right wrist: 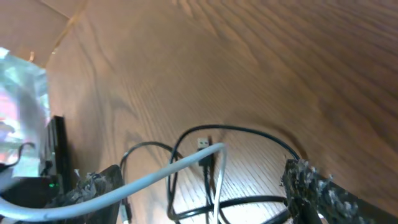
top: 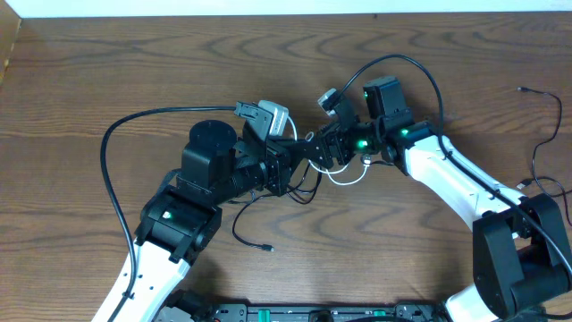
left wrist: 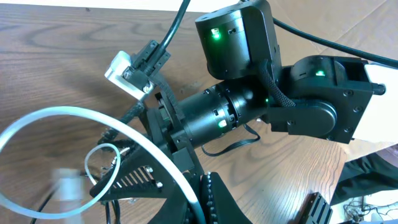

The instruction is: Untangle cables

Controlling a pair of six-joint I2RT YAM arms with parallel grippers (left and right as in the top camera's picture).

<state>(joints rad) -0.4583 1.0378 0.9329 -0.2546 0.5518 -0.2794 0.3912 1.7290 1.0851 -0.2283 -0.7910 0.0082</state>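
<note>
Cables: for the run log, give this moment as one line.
right gripper: open, white cable between its fingers | left gripper: close by, state unclear | untangling: not done

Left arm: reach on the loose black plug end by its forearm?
Probably yes: plug end lies uncovered on bare table, though the left gripper sits in the cables and must fold back.

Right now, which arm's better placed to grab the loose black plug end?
Probably left: the plug end lies beside the left arm, while the right claw sits open astride the white cable.
</note>
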